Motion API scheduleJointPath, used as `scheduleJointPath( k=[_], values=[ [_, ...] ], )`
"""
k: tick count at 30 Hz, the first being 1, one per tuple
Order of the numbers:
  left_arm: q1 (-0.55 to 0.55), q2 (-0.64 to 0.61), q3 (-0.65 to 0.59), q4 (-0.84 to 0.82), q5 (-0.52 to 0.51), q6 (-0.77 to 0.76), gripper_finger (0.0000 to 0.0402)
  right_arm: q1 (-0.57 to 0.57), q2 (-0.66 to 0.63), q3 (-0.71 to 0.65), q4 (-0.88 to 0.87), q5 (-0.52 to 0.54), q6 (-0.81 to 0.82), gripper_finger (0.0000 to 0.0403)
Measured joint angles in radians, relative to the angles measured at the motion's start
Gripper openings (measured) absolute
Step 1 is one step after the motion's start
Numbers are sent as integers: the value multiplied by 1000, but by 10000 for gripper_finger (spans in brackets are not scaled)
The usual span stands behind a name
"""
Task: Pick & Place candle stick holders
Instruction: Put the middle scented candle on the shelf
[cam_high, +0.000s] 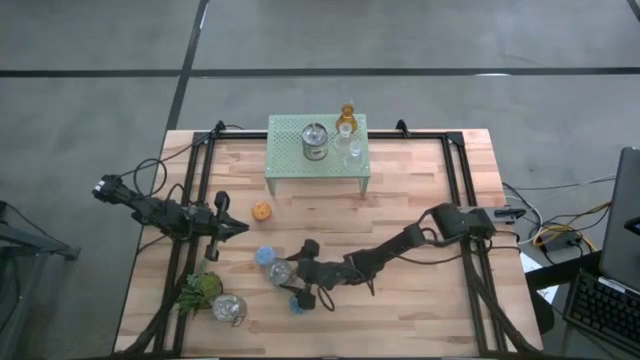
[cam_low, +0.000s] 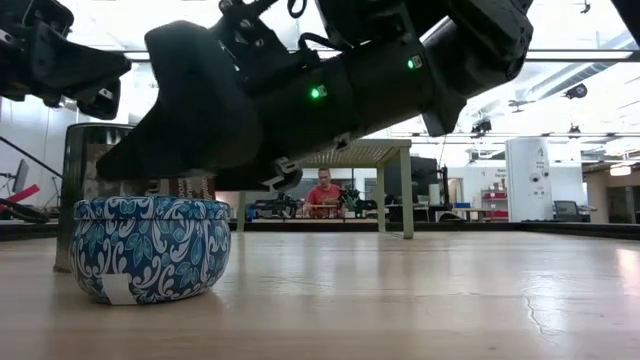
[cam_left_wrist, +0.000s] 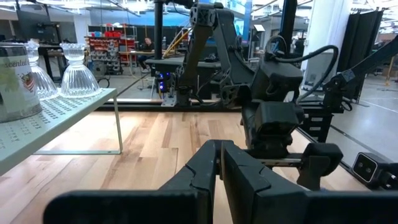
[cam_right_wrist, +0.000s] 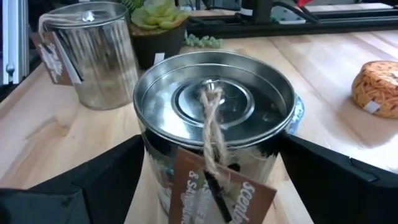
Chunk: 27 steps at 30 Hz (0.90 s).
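A silvery metal holder (cam_right_wrist: 214, 118), lidded, twine-tied with a brown tag, is flanked mid-table by the right gripper's (cam_right_wrist: 214, 180) spread fingers, not clamped. The left gripper (cam_left_wrist: 221, 171) is pressed together nearby.

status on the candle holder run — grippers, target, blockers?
Right gripper open, fingers either side of silver tin holder, not yet clamped. Left gripper shut, empty, waiting left of table. Blue holder crowds the tin; second silver tin stands apart.
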Motion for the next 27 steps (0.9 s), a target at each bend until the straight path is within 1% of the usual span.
scheduleJointPath(
  k=[7, 15, 20, 23, 27],
  values=[
    [0, 0, 0, 0, 0, 0, 30, 1, -26, -24, -49, -3, 18, 311],
    [0, 0, 0, 0, 0, 0, 30, 1, -93, -32, -206, -5, 22, 250],
    [0, 0, 0, 0, 0, 0, 30, 4, -136, -40, -206, -8, 0, 210],
    [0, 2, 0, 0, 0, 0, 30, 4, -142, -46, -223, -11, -1, 178],
    [0, 2, 0, 0, 0, 0, 30, -1, -146, -49, -245, -31, -8, 115]
  ],
)
